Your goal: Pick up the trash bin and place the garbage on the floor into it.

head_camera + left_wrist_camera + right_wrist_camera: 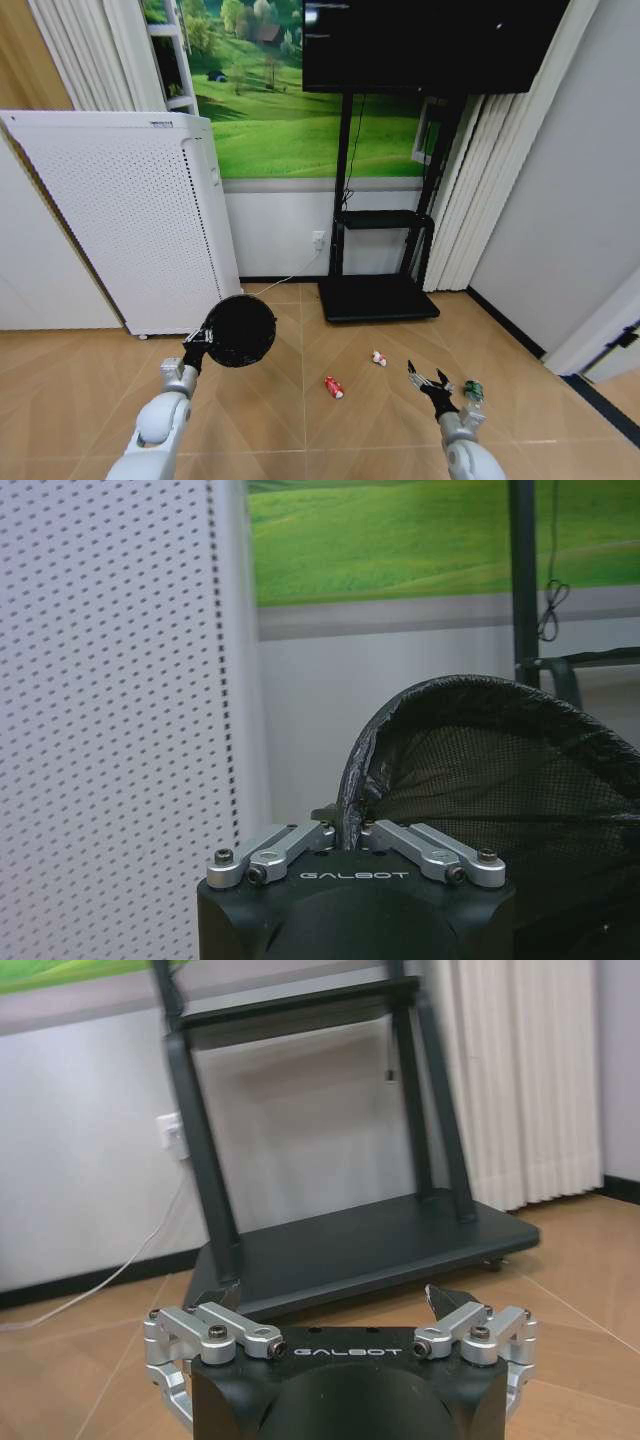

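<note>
While the bin is up: left gripper (196,352) jaws pinch the bin (240,330) rim.
Bin feel: light, thin mesh, bends easily.
Right gripper (432,381): jaws wide apart, near green can (473,391).
Red can (333,387): on floor (300,430), small, squashed.

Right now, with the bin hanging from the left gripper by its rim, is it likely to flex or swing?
The trash bin is mesh and the left gripper pinches just its rim, which looks kinked there, so it probably flexes. Held by one edge and tilted, it may swing. It looks light for its size.
</note>
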Robot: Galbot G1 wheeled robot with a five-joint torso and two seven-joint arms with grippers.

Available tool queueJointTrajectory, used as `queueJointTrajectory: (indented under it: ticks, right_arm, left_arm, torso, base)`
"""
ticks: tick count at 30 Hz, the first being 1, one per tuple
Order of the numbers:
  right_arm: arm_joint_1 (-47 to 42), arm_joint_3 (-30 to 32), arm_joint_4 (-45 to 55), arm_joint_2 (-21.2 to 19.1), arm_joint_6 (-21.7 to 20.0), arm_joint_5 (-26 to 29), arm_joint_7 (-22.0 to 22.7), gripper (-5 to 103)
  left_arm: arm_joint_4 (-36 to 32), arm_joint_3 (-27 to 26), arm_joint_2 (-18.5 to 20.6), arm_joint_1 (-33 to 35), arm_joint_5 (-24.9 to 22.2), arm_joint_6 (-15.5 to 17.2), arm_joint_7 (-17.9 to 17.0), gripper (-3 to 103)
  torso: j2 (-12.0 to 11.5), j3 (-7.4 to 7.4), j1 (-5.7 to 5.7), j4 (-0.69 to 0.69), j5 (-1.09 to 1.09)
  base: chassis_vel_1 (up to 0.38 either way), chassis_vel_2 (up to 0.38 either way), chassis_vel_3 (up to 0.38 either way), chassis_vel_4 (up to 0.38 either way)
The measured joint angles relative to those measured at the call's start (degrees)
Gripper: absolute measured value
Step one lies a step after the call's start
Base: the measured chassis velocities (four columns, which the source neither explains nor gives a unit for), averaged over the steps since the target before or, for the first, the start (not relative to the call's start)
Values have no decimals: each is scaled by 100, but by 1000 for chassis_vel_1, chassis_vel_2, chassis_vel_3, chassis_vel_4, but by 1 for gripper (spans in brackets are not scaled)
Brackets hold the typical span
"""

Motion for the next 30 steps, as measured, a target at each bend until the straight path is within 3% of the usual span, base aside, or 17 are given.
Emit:
queueJointTrajectory:
  ticks: [11, 22, 30]
  right_arm:
    - [36, -110, -289, 29, -16, -626, -177, 100]
    - [129, -135, -477, 45, 69, -688, -218, 100]
    - [137, -156, -559, 54, 141, -669, -261, 100]
  left_arm:
    - [-58, 570, -2, -308, 321, 36, 86, 4]
    - [52, 720, -17, -402, 450, 48, 126, 4]
    - [144, 736, -17, -422, 466, 84, 116, 4]
  torso:
    - [0, 0, 0, -1, 0]
    - [2, -1, -1, 0, 1]
    - [2, 0, 0, 0, 0]
  base:
    - [0, 0, 0, 0]
    - [-17, 22, 20, -25]
    - [-151, 144, 158, -174]
